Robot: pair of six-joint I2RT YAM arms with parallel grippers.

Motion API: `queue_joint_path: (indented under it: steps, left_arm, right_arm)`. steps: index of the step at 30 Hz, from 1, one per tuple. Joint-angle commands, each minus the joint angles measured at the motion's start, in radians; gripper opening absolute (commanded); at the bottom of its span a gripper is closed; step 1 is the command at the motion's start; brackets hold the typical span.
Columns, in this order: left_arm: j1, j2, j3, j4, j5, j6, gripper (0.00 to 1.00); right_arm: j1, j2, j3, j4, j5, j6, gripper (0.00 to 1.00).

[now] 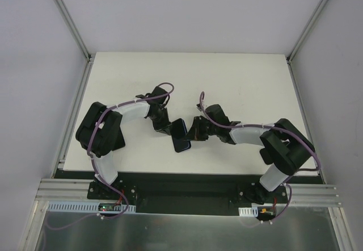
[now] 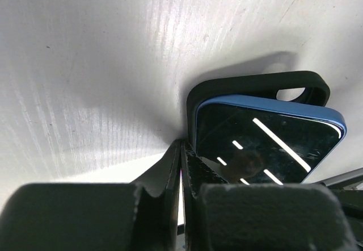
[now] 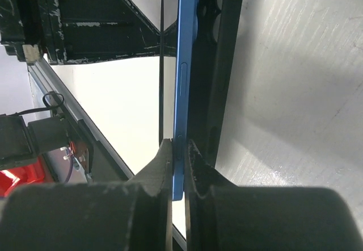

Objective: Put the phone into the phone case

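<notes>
The blue-edged, glossy-screened phone [image 3: 186, 80] is pinched in the right end effector [image 3: 180, 149], against the black phone case [image 2: 244, 86]; the left end effector [image 2: 181, 151] is closed.

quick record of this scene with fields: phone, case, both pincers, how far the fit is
phone: blue-edged, glossy screen facing the left wrist view
phone case: black, behind phone, camera cutout uncovered
left pincer: shut, tips at case corner, hold unclear
right pincer: shut on phone's blue edge
fit: not seated, phone offset from case
</notes>
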Motion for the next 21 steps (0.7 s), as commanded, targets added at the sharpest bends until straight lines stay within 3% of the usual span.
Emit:
queue_joint_path:
  steps: [1,5,12,15,21]
  left_arm:
    - [-0.003,0.039,0.014,0.051,-0.064,0.032,0.0]
    - [-0.003,0.015,-0.003,0.049,-0.061,0.037,0.0]
    - [-0.003,-0.074,-0.02,0.028,-0.053,0.042,0.0]
    - [-0.003,-0.116,-0.011,0.005,-0.074,0.048,0.04]
    - [-0.003,-0.12,0.04,-0.002,-0.018,0.075,0.23]
  right_arm:
    - [0.038,0.076,0.002,-0.064,-0.035,-0.075,0.03]
    - [0.038,0.037,0.01,-0.12,0.009,-0.067,0.09]
    - [0.035,-0.09,0.131,-0.488,0.159,-0.124,0.3]
    - [0.035,-0.127,0.164,-0.569,0.202,-0.13,0.42]
    - [0.022,-0.156,0.188,-0.611,0.23,-0.144,0.46]
